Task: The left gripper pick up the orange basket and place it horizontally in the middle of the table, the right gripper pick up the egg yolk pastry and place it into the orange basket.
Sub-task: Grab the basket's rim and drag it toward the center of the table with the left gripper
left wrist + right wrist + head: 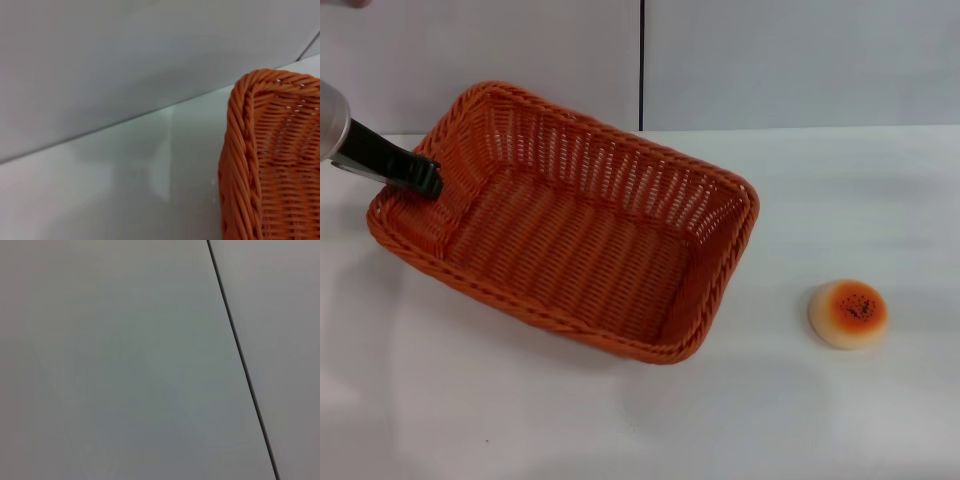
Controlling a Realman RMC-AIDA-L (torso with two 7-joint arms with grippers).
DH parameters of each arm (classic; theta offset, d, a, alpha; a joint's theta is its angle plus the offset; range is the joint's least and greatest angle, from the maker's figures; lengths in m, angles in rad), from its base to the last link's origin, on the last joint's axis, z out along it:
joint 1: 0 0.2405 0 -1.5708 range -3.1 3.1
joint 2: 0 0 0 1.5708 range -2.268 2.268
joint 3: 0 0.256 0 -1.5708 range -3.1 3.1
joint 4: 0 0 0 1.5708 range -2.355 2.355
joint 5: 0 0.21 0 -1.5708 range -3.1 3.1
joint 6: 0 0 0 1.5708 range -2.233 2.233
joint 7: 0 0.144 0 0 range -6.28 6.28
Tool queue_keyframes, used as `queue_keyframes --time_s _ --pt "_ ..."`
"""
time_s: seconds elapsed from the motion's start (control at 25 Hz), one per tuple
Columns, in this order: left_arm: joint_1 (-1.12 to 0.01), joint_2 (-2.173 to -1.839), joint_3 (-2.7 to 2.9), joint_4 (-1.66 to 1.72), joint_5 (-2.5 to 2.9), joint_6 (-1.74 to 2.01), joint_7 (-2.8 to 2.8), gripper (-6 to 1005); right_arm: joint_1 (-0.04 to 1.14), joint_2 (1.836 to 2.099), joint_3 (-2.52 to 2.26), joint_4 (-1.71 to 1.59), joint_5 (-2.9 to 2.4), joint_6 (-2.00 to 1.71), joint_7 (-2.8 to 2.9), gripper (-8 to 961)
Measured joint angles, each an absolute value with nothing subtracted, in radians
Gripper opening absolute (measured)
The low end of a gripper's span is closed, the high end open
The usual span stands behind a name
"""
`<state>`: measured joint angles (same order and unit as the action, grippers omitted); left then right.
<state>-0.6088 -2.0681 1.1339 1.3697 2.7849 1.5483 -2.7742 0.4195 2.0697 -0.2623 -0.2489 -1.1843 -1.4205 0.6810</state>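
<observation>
We see the left gripper (425, 180) at the basket (570, 225), its dark fingers (415, 172) closed over the braided rim at the basket's left end, so we judge the first step to be in hand and not finished. The basket lies skewed on the worktop (840, 420), its long axis running from the far left toward the near middle. Its left end looks a little raised, though we cannot be sure it is off the surface. It still has to be turned square and set in the middle.

In the left wrist view we see only a rim corner of the basket (270, 150) against the worktop (100, 200).

The pastry (848, 313) sits untouched near the right edge, well apart from the basket, sesame top up. The basket holds nothing.

The right gripper is in no view; its wrist camera shows only blank panels with a dark seam. So its whole part, picking the pastry and dropping it in, is yet to begin.
</observation>
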Motion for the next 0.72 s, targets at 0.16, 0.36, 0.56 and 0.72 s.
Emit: queue_keyframes --time_s 0.16,0.36,0.56,0.72 --pt "-0.588 -2.066 1.095 1.370 2.746 1.565 -2.832 148 0.426 2.068 -0.263 -0.253 -1.184 -1.416 0.681 553" --pt "-0.584 -2.065 1.088 1.370 2.744 1.609 -2.863 145 0.430 2.069 -0.263 -0.241 -1.184 -1.411 0.669 553" --pt "-0.553 -2.070 1.085 1.371 2.720 1.614 -2.876 144 0.435 2.071 -0.271 -0.229 -1.184 -1.392 0.667 553" --pt "-0.530 -2.071 1.074 1.385 2.695 1.610 -2.878 143 0.435 2.072 -0.267 -0.224 -1.185 -1.391 0.667 553"
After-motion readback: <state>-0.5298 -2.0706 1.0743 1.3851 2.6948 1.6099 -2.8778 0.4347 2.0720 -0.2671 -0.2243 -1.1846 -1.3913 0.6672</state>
